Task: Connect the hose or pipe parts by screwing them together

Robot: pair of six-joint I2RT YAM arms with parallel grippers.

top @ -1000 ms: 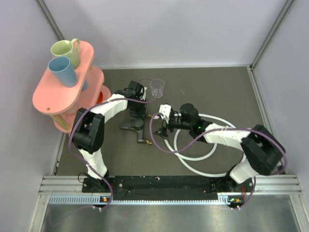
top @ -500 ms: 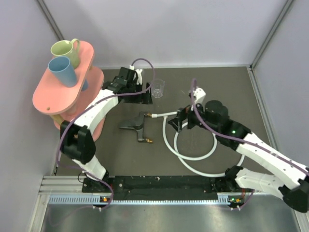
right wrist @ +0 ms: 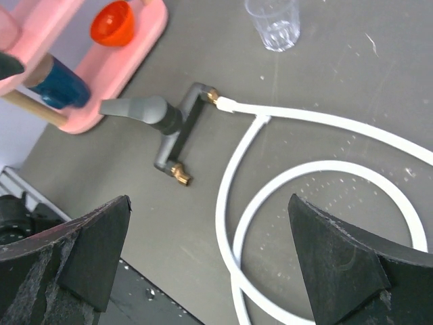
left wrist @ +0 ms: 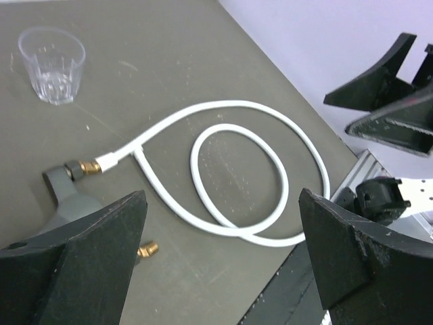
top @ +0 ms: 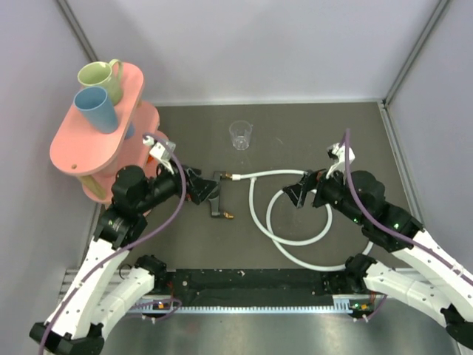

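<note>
The white hose (top: pixel 273 174) lies in loops on the dark table, and its end connector sits against the upper brass tip of the dark T-shaped fitting (top: pixel 219 200). My left gripper (top: pixel 198 186) hangs open just left of the fitting and hides part of its handle. My right gripper (top: pixel 304 194) hangs open over the right side of the loops. In the left wrist view the hose (left wrist: pixel 230 103) and fitting (left wrist: pixel 64 196) lie beyond my open left gripper (left wrist: pixel 222 223). In the right wrist view the hose (right wrist: pixel 325 118) and fitting (right wrist: pixel 177 128) lie below my open right gripper (right wrist: pixel 208 217).
A clear plastic cup (top: pixel 240 134) stands behind the fitting. A pink tiered stand (top: pixel 81 151) at the left holds a green and a blue mug. A black rail (top: pixel 251 279) runs along the near edge. Grey walls close in the table.
The left gripper opened and let go of the fitting, swung up towards the cup, then came back high on the left. The right arm drew back to the right, away from the hose end.
</note>
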